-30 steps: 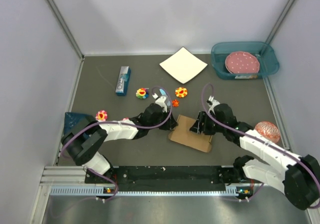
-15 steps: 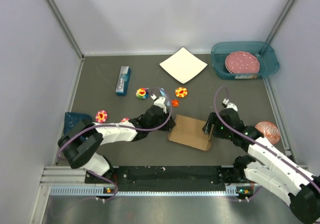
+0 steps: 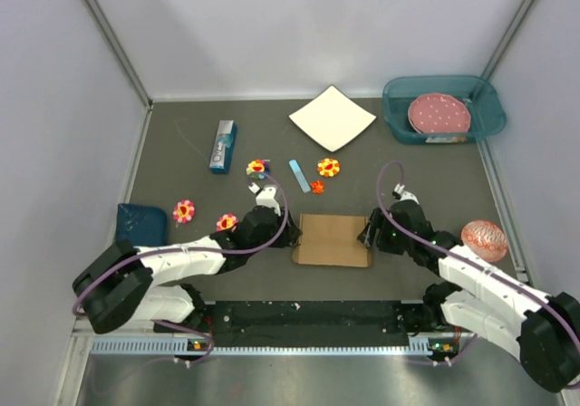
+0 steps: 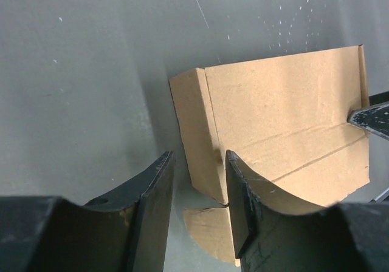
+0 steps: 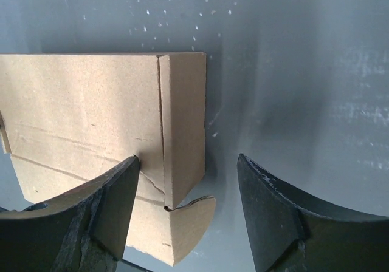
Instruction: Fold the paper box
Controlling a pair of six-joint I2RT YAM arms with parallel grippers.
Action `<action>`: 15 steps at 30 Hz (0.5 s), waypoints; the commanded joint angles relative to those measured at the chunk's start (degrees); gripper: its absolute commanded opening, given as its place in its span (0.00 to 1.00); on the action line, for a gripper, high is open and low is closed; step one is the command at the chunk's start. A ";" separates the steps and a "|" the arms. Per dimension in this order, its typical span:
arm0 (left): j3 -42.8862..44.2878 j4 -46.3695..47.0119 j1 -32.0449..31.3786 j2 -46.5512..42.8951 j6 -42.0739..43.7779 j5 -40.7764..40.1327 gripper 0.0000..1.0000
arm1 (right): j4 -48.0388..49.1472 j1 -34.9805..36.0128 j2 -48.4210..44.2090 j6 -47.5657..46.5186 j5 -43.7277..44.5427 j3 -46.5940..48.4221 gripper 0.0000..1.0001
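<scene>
The paper box (image 3: 332, 240) is a flat brown cardboard rectangle lying on the dark table between my two arms. My left gripper (image 3: 286, 236) is at its left end. In the left wrist view that gripper (image 4: 199, 163) stands open astride the box's end wall (image 4: 197, 132), one finger over the top face and the other clear of the side. My right gripper (image 3: 370, 234) is at the right end, open wide (image 5: 188, 159). Its left finger rests over the box top (image 5: 85, 108) and its right finger stands apart. A rounded flap (image 5: 182, 223) sticks out at the near corner.
A white square sheet (image 3: 332, 117) lies at the back, beside a teal bin (image 3: 395, 116) holding a pink dotted plate. A small blue carton (image 3: 223, 146), several flower toys, a blue strip (image 3: 299, 175), a dark blue pad (image 3: 140, 222) and a pink ball (image 3: 485, 239) surround the box.
The box has gone from tilted and skewed to flat and square with the table edge. Both grippers have settled at its ends, and the right one stands wider.
</scene>
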 commanded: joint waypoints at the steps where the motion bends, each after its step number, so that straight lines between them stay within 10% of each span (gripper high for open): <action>1: -0.92 2.18 1.24 -4.30 -0.68 -1.49 0.46 | 5.05 0.13 3.85 -3.48 -0.36 -0.03 0.65; 15: -4.08 9.74 5.28 -5.63 0.12 0.18 0.57 | 8.38 0.22 0.33 -5.59 1.84 1.99 0.69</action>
